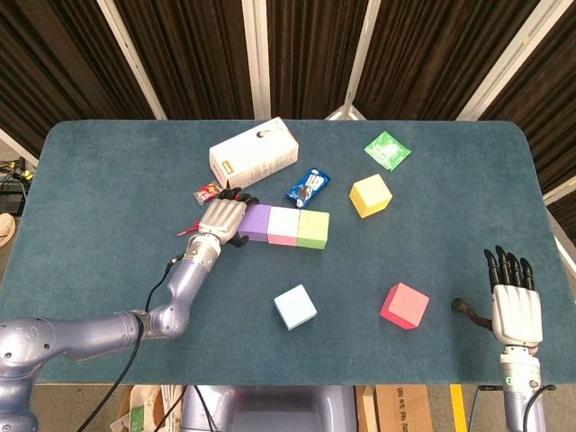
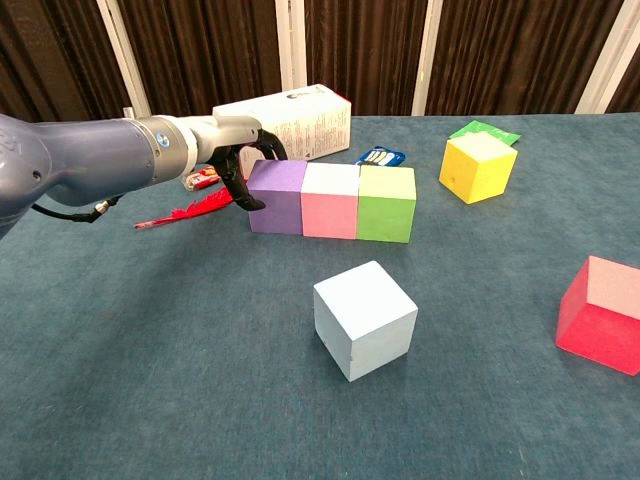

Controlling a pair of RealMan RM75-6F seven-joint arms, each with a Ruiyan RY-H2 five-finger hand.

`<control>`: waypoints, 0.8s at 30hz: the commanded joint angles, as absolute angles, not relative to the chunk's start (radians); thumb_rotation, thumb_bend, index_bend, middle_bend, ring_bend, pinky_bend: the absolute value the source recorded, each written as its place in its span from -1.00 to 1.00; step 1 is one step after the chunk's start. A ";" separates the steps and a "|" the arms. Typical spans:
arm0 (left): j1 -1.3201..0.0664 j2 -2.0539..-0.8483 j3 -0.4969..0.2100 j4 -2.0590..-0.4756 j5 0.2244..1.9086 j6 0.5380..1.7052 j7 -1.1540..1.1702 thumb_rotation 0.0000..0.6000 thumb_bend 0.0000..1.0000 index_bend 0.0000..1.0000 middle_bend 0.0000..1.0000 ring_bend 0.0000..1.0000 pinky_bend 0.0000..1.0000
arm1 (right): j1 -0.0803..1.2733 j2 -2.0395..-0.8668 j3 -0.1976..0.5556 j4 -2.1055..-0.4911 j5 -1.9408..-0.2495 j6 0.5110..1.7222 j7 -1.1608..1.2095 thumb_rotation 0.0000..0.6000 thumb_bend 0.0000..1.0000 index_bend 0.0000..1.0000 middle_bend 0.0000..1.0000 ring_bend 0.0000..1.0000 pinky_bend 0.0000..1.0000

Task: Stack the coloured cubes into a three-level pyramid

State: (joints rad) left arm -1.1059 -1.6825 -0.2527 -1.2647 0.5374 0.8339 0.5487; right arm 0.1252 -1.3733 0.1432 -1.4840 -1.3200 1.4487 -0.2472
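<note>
A purple cube [image 1: 256,223], a pink cube [image 1: 283,226] and a green cube [image 1: 313,229] stand touching in a row on the table. My left hand [image 1: 221,218] is at the purple cube's [image 2: 276,196] left end, its curled fingertips [image 2: 243,190] against that side. A light blue cube [image 1: 295,307] lies in front of the row, a red cube [image 1: 404,305] to its right, and a yellow cube [image 1: 371,195] behind right. My right hand [image 1: 514,302] hovers at the table's front right corner, fingers straight and holding nothing.
A white carton [image 1: 254,151] lies behind the row. A blue snack packet [image 1: 307,184], a green packet [image 1: 387,149], a small red wrapper [image 1: 206,193] and a red feather [image 2: 187,213] lie nearby. My right hand's dark thumb sticks out to the side.
</note>
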 commanded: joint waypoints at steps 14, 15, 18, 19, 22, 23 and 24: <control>-1.132 -1.611 -0.253 -1.380 0.465 0.863 0.621 1.00 -0.24 -0.85 -1.00 -1.00 -1.00 | 0.124 -1.373 0.140 -1.492 -1.324 1.450 -0.245 1.00 -0.80 -1.00 -1.00 -1.00 -1.00; -1.133 -1.606 -0.253 -1.386 0.464 0.870 0.625 1.00 -0.24 -0.85 -1.00 -1.00 -1.00 | 0.123 -1.372 0.140 -1.493 -1.324 1.450 -0.244 1.00 -0.80 -1.00 -1.00 -1.00 -1.00; -1.137 -1.597 -0.251 -1.397 0.445 0.881 0.636 1.00 -0.24 -0.85 -1.00 -1.00 -1.00 | 0.122 -1.372 0.140 -1.495 -1.325 1.452 -0.243 1.00 -0.80 -1.00 -1.00 -1.00 -1.00; -1.137 -1.597 -0.251 -1.397 0.442 0.884 0.637 1.00 -0.24 -0.85 -1.00 -1.00 -1.00 | 0.122 -1.371 0.140 -1.496 -1.325 1.453 -0.242 1.00 -0.80 -1.00 -1.00 -1.00 -1.00; -1.138 -1.603 -0.254 -1.388 0.433 0.890 0.632 1.00 -0.24 -0.85 -0.97 -1.00 -1.00 | 0.120 -1.370 0.140 -1.497 -1.324 1.454 -0.241 1.00 -0.80 -1.00 -1.00 -1.00 -1.00; -1.139 -1.607 -0.255 -1.382 0.432 0.890 0.630 1.00 -0.24 -0.84 -0.95 -1.00 -1.00 | 0.120 -1.370 0.140 -1.498 -1.324 1.454 -0.242 1.00 -0.80 -1.00 -1.00 -1.00 -1.00; -1.141 -1.612 -0.255 -1.375 0.434 0.890 0.629 1.00 -0.24 -0.83 -0.93 -1.00 -1.00 | 0.120 -1.370 0.140 -1.497 -1.323 1.453 -0.242 1.00 -0.80 -1.00 -1.00 -1.00 -1.00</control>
State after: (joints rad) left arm -1.1393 -1.6074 -0.2544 -1.3807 0.4341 0.8896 0.6311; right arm 0.1202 -1.3703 0.1401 -1.4972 -1.3228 1.4536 -0.2420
